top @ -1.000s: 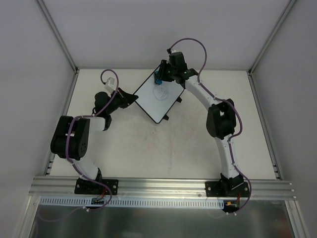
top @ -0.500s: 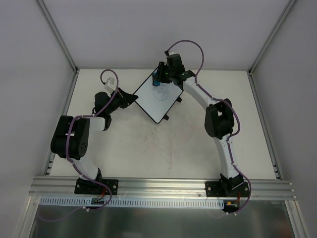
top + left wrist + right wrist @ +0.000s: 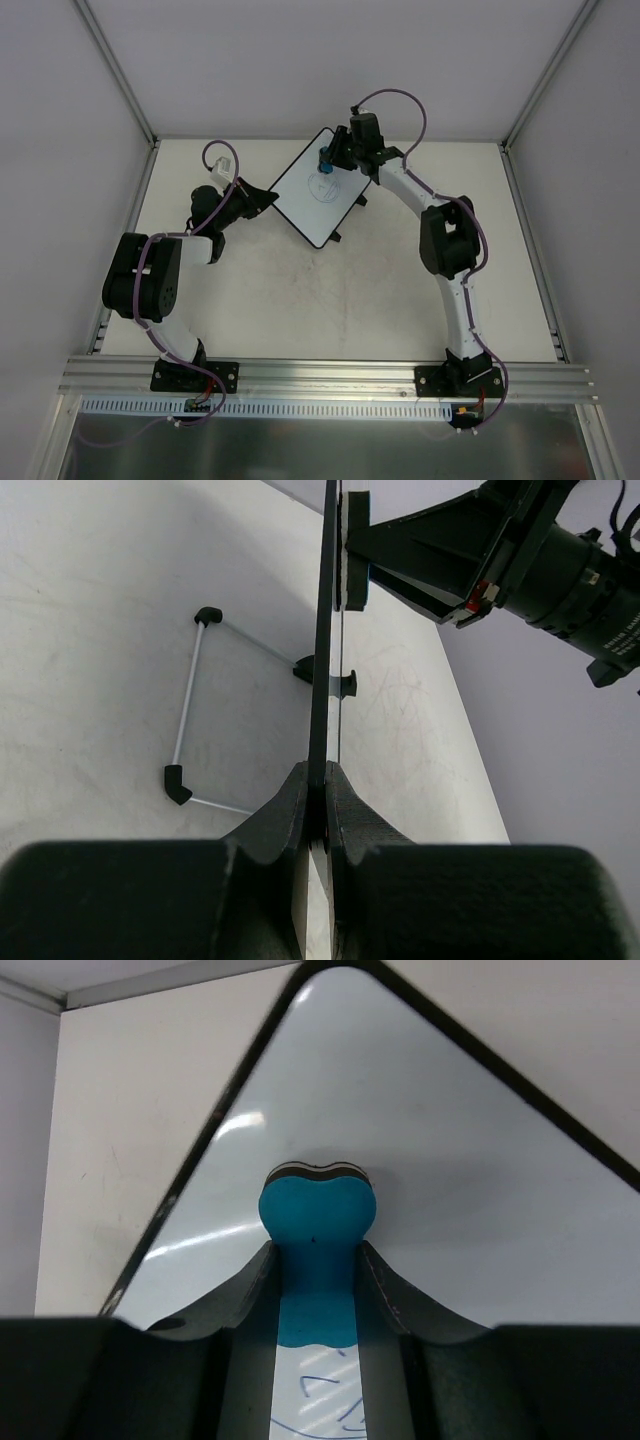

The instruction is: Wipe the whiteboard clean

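Top external view: the whiteboard point(image 3: 315, 205) lies cornerwise on the table point(image 3: 400, 290), one corner pointing away from the arm bases. The left gripper point(image 3: 262, 198) meets the board's left corner. The right gripper point(image 3: 327, 158) sits over the board's far corner with the blue eraser point(image 3: 324, 157) between its fingers. The ink marks point(image 3: 322, 187) lie just beside the eraser, toward the board's middle, so I judge that the next stroke must run from the far corner inward. The right arm is the nearer one to the marks. Left wrist view: the whiteboard point(image 3: 324, 630) shows edge-on, and the left gripper point(image 3: 318, 780) is pinched tight on its rim. The eraser point(image 3: 354, 550) presses flat against the board's right-hand face. The right gripper point(image 3: 430, 545) reaches in from that side. Right wrist view: the right gripper point(image 3: 315, 1256) is clamped on the eraser point(image 3: 315, 1215), whose pad touches the whiteboard point(image 3: 450, 1180) below the rounded far corner. The ink marks point(image 3: 320, 1400) show behind the pad, under the fingers. The board beyond the pad looks bare.
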Controlling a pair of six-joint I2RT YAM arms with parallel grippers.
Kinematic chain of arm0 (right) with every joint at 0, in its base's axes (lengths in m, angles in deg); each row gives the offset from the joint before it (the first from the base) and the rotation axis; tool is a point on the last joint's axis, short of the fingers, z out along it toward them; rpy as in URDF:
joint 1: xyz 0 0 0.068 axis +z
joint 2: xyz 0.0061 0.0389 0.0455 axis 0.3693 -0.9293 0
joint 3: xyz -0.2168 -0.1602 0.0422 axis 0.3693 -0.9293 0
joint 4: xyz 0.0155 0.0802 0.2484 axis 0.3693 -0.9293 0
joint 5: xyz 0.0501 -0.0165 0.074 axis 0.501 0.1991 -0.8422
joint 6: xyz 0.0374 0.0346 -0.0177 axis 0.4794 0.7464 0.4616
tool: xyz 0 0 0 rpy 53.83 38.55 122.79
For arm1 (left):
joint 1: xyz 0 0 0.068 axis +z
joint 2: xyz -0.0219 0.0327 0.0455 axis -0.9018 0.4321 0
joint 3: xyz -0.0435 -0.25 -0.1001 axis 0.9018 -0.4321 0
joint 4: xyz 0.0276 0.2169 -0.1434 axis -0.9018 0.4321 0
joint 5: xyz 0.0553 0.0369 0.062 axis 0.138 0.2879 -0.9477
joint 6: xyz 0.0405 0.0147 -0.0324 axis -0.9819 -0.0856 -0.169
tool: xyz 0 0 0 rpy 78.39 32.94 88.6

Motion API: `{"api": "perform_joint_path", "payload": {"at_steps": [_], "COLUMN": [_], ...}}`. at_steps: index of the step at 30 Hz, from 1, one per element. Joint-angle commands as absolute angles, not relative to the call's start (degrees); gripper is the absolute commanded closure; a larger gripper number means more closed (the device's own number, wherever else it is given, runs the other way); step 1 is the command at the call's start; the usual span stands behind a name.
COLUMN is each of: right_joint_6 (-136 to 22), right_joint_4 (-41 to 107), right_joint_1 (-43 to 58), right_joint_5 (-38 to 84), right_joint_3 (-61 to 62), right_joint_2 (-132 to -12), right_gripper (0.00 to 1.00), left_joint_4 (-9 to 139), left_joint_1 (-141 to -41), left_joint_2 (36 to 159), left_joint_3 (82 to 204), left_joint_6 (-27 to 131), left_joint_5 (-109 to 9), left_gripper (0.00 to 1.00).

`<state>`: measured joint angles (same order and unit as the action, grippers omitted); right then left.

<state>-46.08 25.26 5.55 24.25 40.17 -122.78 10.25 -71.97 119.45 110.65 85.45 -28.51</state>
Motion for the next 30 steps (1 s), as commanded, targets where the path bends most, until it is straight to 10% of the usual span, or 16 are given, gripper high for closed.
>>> {"api": "perform_joint_path", "payload": {"at_steps": [1,30], "right_joint_6": [-42.75,-47.49], "right_joint_4": [21.87,26.44], "right_joint_1": [3.73,5.39], "right_joint_5": [26.79,22.93], "right_joint_3": [35.11,27.10], "right_joint_2": [-123.34,-118.86], "right_gripper": [1.00,1.00], "left_joint_4": [6.91,4.27], "left_joint_1": [-72.57,-72.57], "left_joint_2": [119.05,120.11], "left_joint_3": [109.62,108.57], "left_joint_6": [82.49,83.80], "left_joint_5": [-27.20,-26.76], "left_gripper": [1.00,1.00]}}
